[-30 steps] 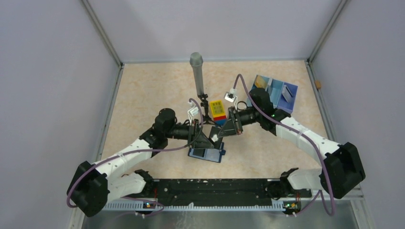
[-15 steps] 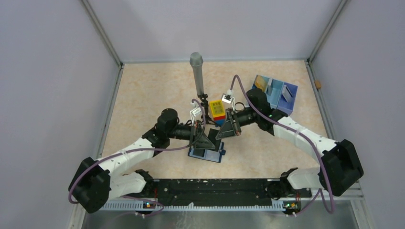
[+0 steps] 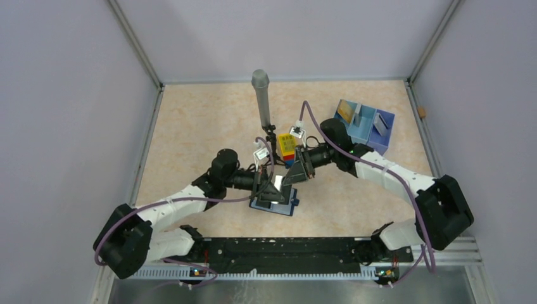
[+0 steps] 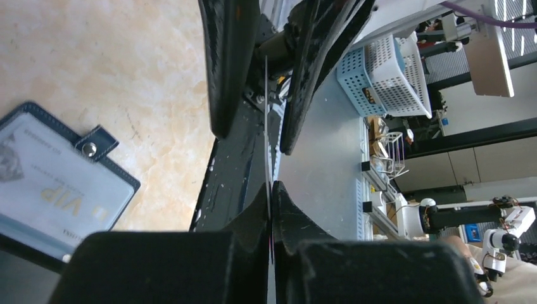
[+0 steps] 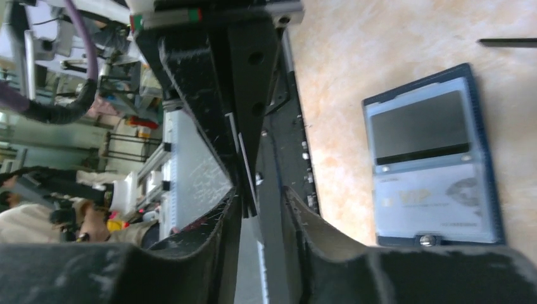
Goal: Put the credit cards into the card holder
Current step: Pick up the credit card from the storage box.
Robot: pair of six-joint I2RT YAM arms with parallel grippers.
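Over the middle of the table, a little toward its near edge, the two arms met nose to nose. The left gripper had its fingers pressed together on a thin dark card, pinching it by one edge so that it stood out edge-on toward the other arm. The right gripper faced it with its fingers spread. The card ran into the gap between them, and from where I stood I could not tell whether either pad touched it.

Just below the two grippers the card holder lay open and flat on the table, navy rim outward, its snap tab pointing to the right. It already carried two cards. A dark card sat in one slot, and a pale VIP card sat in the slot next to the snap.

Toward the far right corner stood a pale blue tray with three compartments. A gold card leaned in its left one and a pale card in its right one. A yellow-topped brick block sat near the table's middle, just behind the right gripper. A grey cylinder stood upright on a thin stand beside the block, on the far side.
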